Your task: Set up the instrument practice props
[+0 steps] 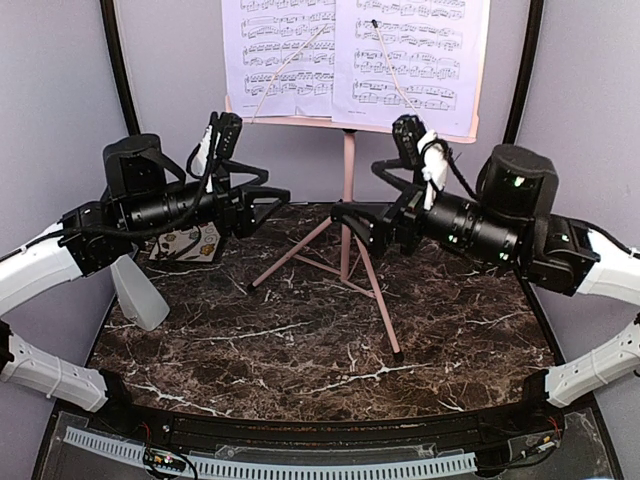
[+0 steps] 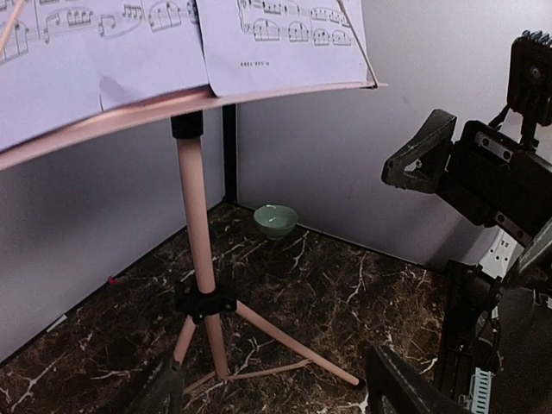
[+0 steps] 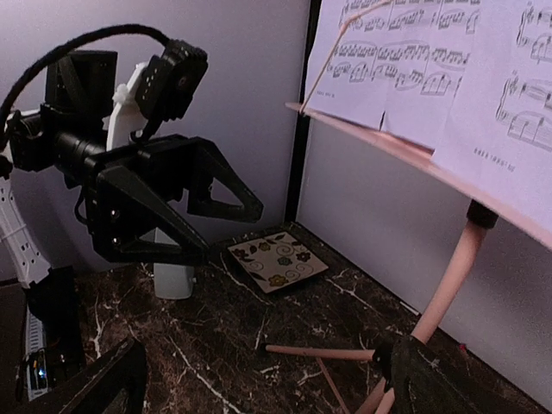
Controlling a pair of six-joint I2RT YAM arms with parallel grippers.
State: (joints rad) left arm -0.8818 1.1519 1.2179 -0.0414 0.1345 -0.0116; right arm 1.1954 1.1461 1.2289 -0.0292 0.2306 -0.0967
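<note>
overhead, the pink perforated tripod music stand [image 1: 348, 170], carrying pale lavender sheet-music pages [image 1: 350, 50], stands between the left gripper [image 1: 272, 208] and the right gripper [image 1: 358, 192]. both grippers are spread apart and hold nothing. left wrist: the stand rises just ahead-left of the fingers. right wrist: its pole stands ahead-right.

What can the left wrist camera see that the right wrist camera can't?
Only the left wrist view shows the small green bowl. Only the right wrist view shows the flowery tile and the pale metronome near it. Both show the pink music stand with the sheet-music pages resting on it.
</note>
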